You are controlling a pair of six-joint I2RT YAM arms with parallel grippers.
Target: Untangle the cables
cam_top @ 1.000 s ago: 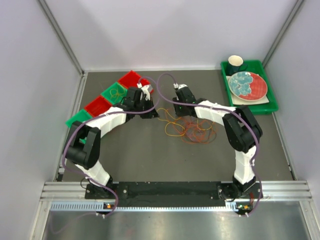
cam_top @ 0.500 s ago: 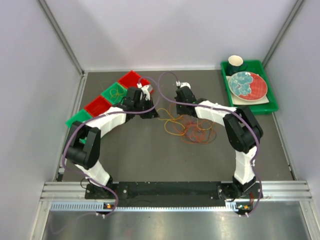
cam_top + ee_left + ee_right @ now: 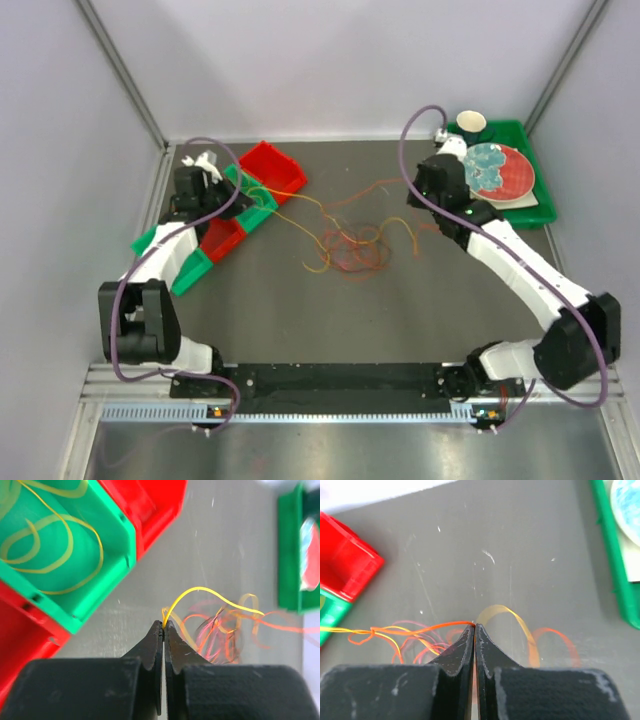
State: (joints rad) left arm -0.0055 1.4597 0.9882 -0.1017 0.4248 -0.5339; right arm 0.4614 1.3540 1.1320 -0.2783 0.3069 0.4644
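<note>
Top external view: dark table (image 3: pixel 300 330) w/ both arms splayed wide, L arm (image 3: pixel 170 250) reaching to the far-left row of red/green bins (image 3: pixel 280 170), R arm (image 3: pixel 510 255) out toward the green tray (image 3: pixel 545 212) at far right, which carries a plate (image 3: pixel 497 170) & cup (image 3: pixel 470 124). Judging by that spread, the arms are placed to pull in opposite directions, so strands slide out of the knot instead of bunching. The cables (image 3: pixel 350 250) lie as a loose tangle on the table btwn the two grippers, well apart from each, w/ single strands running out L and R. L wrist view: L gripper (image 3: pixel 163 625) is closed, jaws pinched together on a yellow cable (image 3: pixel 200 589), which arcs up from the tips and on to the pile beyond. Green bin (image 3: pixel 127 535) nearby holds yellow loops (image 3: pixel 50 550), so prob this yellow one is meant for that bin. R wrist view: R gripper (image 3: pixel 474 626) is clamped tight too, on an orange cable (image 3: pixel 430 628) that runs L from the tips, fairly taut, into a small knot (image 3: pixel 370 631) w/ yellow strands. That knot looks not yet freed; tangle seems only partly opened.
</note>
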